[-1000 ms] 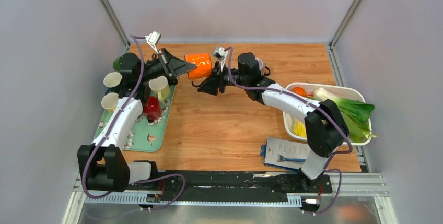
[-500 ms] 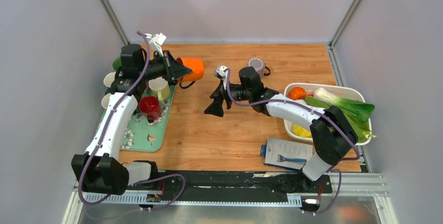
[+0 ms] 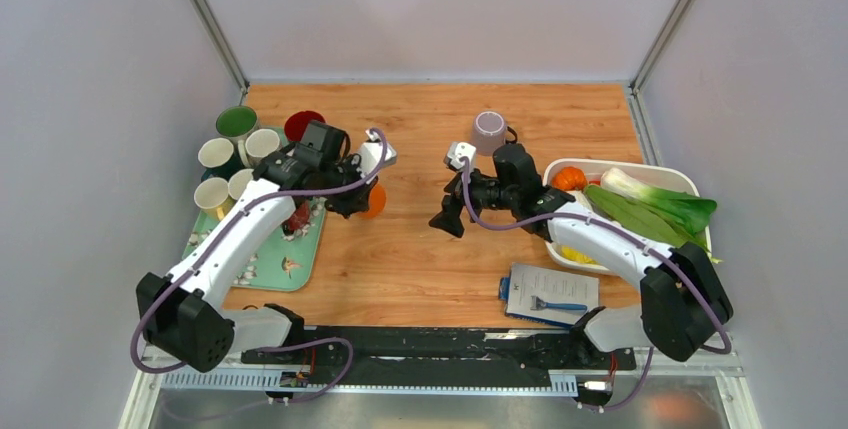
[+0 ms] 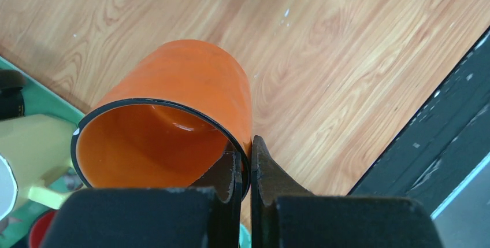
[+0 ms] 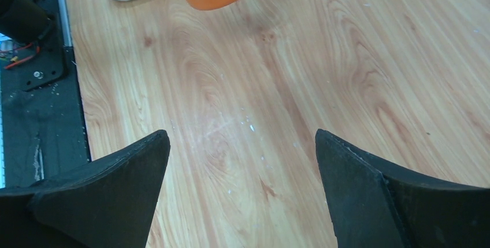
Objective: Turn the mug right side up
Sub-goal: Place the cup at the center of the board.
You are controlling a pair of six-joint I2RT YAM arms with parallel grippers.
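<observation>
On L side, mug spot: orange mug just beside green tray, over wood table; can't tell if base touches wood.
L jaws: left gripper pinched on mug rim, one finger inside, one outside the wall.
R jaws: right gripper spread wide, nothing btw fingers, apart from mug.
Pose: tilted, mouth toward L wrist cam, base toward table; prob. close to upright.
Handling (est.): rigid, glossy glaze so likely slippery; would chip if dropped; moderate wt; off-centre rim pinch may let it swing.
Grip pt: rim wall looks adequate; handle not in view.
Look: bright orange in & out, thin black rim, cylindrical, empty.
</observation>
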